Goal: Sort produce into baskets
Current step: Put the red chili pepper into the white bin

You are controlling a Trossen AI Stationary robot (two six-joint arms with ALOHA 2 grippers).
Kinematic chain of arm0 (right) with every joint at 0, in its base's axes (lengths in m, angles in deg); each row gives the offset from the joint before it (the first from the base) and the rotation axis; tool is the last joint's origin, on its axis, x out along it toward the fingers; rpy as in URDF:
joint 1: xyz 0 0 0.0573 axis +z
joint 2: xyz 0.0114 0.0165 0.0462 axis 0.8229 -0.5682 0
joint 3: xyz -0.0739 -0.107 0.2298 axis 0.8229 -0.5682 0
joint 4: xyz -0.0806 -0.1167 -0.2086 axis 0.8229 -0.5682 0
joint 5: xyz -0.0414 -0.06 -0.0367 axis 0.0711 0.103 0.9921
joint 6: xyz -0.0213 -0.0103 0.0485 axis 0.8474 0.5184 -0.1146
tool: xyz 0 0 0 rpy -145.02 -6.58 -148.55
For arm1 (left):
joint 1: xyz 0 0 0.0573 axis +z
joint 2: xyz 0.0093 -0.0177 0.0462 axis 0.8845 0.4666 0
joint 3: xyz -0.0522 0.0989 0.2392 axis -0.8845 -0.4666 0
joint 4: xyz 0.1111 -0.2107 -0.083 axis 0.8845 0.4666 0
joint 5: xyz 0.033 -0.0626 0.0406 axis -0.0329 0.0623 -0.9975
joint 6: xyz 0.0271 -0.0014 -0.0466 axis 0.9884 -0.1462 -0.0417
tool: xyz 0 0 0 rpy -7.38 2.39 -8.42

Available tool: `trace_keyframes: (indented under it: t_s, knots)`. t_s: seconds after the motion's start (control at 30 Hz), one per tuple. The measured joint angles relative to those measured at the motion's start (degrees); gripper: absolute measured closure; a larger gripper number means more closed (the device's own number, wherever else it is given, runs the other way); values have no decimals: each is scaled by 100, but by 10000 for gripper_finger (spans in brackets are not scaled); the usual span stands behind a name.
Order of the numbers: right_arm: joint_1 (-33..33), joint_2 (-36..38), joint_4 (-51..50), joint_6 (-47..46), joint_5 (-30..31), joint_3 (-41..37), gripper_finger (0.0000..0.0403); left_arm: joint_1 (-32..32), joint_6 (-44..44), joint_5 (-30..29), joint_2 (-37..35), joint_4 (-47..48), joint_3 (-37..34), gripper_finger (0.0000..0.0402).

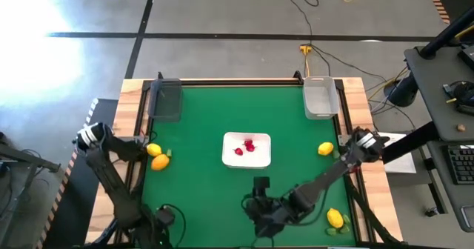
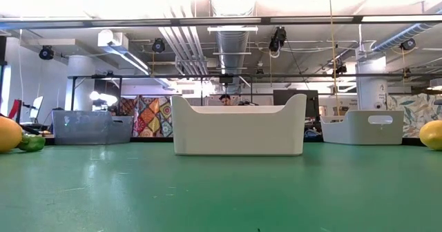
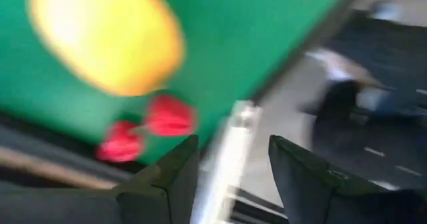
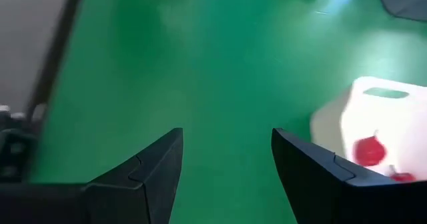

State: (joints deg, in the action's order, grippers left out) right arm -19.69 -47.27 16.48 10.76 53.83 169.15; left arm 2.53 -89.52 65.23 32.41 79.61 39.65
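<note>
The white tray (image 1: 246, 158) at the mat's middle holds red berries (image 1: 248, 146). A see-through bin (image 1: 164, 99) stands at the far left and a white bin (image 1: 320, 97) at the far right. My right gripper (image 1: 261, 184) hovers open just near of the tray, with bare mat between its fingers (image 4: 227, 134). My left gripper (image 1: 164, 218) is open at the near left corner, above the mat's edge (image 3: 233, 144). Its blurred wrist view shows a yellow fruit (image 3: 107, 37) and two red berries (image 3: 150, 127) on the mat beside it.
Two yellow fruits (image 1: 157, 156) with a green piece (image 1: 169, 154) lie at the left. One lemon (image 1: 325, 149) lies at the right, another (image 1: 335, 218) at the near right corner. Bare mat lies between the tray and both bins.
</note>
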Motion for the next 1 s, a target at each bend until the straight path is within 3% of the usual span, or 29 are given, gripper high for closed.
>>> trace_keyframes:
  t_s: [0.13, 0.23, 0.4, 0.53, 0.67, 1.0]
  knots:
    - [219, -22, 195, -224, 149, 0, 181, -168, 8, -25, 332, 824, 434, 215]
    - [336, -53, 183, -490, 154, 4, 181, -212, -429, 9, 521, 841, 476, 194]
    - [447, -158, 203, -746, 148, 4, 181, -208, -1061, 559, 785, 694, 237, 170]
    - [480, -222, 164, -827, 123, 2, 181, -192, -1125, 680, 980, 530, 217, 169]
    - [496, -255, 168, -835, 104, 4, 181, -188, -1134, 1193, 1104, 584, 215, 173]
    - [493, -255, 157, -814, 106, 4, 181, -199, -845, 1458, 1105, 583, 88, 172]
